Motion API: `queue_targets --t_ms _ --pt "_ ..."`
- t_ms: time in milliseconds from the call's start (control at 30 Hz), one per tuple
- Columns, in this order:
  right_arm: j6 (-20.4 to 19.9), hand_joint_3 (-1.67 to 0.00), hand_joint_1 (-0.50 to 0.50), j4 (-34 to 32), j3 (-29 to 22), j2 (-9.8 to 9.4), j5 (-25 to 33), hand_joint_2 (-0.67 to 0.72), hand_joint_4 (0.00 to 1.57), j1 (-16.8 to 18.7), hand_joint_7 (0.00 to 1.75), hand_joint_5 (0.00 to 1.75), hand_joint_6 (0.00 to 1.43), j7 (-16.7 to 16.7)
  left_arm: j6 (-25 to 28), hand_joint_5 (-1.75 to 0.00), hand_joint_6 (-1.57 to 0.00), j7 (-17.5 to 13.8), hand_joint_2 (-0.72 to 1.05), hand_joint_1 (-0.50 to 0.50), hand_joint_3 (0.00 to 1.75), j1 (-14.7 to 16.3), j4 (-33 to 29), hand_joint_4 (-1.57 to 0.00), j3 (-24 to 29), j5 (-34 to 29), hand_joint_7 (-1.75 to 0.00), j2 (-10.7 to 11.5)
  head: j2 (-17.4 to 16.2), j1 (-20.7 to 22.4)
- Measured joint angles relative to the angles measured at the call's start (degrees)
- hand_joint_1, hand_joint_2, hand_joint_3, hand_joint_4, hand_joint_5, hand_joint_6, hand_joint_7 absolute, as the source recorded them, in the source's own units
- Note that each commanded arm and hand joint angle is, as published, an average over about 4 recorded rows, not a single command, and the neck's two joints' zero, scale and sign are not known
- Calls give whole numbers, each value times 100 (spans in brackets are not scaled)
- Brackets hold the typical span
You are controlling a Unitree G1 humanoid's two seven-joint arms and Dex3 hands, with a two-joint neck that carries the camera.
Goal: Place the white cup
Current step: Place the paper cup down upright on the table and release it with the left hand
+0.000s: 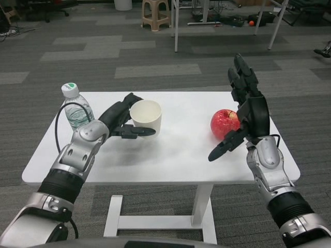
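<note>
Grey carpet tiles lie all around the white table [176,165], and a plastic stool [155,14] stands far behind. On the table my left hand [122,122] grasps the white cup [146,117] from its side, with fingers behind it and the thumb in front. The cup is upright at the left part of the table; I cannot tell if its bottom already touches the surface.

I think the danger is in the release. If I open the fingers while the cup is tilted or not yet down, it may tip and roll. The water bottle [76,108] stands just beside my left forearm, so pulling back carelessly could knock it over. My right hand [247,111] is released, fingers spread, touching nothing, near the red apple [225,124].
</note>
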Motion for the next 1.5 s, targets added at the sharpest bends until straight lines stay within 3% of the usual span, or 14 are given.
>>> queue_targets --t_ms 300,633,733,900,1000,1267,1500 --pt "0 0 -42 71 0 5 0 53 0 0 0 0 0 0 -861 -62 -3 91 105 -50 26 343 380 0 168 -11 -168 -10 -24 51" --pt "0 0 -42 78 0 34 0 53 0 0 0 0 0 0 -958 -62 0 108 105 -48 26 366 460 0 222 -64 -157 -12 -39 58" --pt "0 0 -42 78 0 42 0 53 0 0 5 0 0 0 -964 -62 0 109 105 -48 24 387 462 0 230 -117 -141 -14 -74 78" --pt "0 0 -42 78 1 43 0 53 0 0 0 0 0 0 -979 -62 0 108 105 -48 17 429 463 0 236 -188 -112 -16 -88 118" --pt "0 0 -42 77 2 43 0 53 0 0 0 0 0 0 -1043 -69 0 109 105 -49 13 493 464 0 240 -260 -101 -20 -81 142" --pt "0 0 -42 76 3 46 0 53 0 0 3 0 0 0 -1226 -72 0 109 105 -50 9 583 473 0 238 -440 -86 -20 -58 188" --pt "0 0 -42 71 3 46 0 53 0 1 3 0 0 0 -1321 -87 0 72 105 -50 9 595 489 0 209 -709 -72 -21 -77 200"
